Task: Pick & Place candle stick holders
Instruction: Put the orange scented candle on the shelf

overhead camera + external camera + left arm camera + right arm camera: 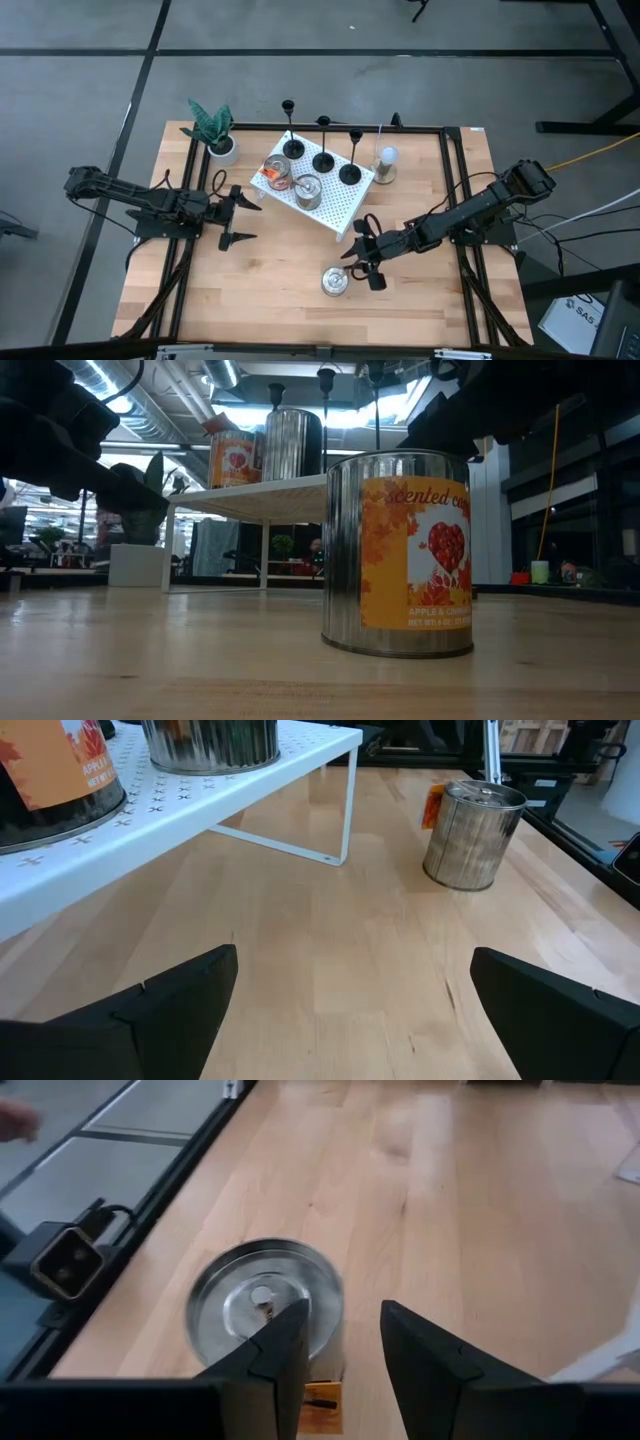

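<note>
Three candle stick holders stand in a row on the white perforated shelf (330,205) near the tabletop's far edge: the left holder (292,148), the middle holder (323,160) and the right holder (350,172), each upright on its round base along the shelf's far side. Two tins (293,182) share that shelf on its near side.

My right gripper (362,262) hangs over the near half of the tabletop, just beside a scented-candle tin (335,282). In my right wrist view the fingers (283,1352) stand a narrow way apart with only bare wood in the gap, so I hold nothing; the tin's silver lid (262,1302) sits just beyond the tips. My left gripper (236,217) waits near the shelf's left end, fingers spread wide and empty.

No holder is in hand yet, so I judge the picking has not begun. To do it well, I want to rise clear of this tin, swing toward the right holder, the closest to me, and take its thin stem from the side, low enough not to tip it.

Room is tight up there: the holders stand close together, the shelf tins crowd the near side, and a white candle on a dish (385,162) sits just off the shelf's right end. The open wood toward the near right corner looks the easiest spot to set a holder down, well apart from the black frame rail (452,200) at the right edge
</note>
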You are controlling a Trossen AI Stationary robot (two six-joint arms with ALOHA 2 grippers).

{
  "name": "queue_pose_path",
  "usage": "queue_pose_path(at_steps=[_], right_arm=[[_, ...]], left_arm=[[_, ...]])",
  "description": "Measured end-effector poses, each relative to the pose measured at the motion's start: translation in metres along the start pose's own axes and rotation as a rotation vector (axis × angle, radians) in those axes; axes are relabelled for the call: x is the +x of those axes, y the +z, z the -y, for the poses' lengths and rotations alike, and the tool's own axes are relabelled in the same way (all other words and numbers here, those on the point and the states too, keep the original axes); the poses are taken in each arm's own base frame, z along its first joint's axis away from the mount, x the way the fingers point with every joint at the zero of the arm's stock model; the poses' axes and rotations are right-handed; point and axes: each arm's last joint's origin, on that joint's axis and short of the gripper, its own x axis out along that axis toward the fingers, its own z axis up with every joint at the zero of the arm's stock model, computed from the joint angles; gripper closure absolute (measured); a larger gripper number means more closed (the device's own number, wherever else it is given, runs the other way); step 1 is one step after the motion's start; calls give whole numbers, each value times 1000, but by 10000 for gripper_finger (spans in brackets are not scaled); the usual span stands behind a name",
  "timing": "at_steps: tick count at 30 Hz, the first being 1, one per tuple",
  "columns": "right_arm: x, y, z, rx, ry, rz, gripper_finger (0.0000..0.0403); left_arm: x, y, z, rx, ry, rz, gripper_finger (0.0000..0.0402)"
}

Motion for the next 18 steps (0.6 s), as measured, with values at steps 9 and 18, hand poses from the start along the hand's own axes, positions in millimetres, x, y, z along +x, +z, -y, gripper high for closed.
queue_pose_path(at_steps=[9, 18], right_arm=[[0, 0, -3, -4, 99, -15, 273], [0, -4, -2, -7, 76, -47, 273]], left_arm=[[0, 0, 0, 0, 0, 0, 2], [0, 0, 0, 0, 0, 0, 2]])
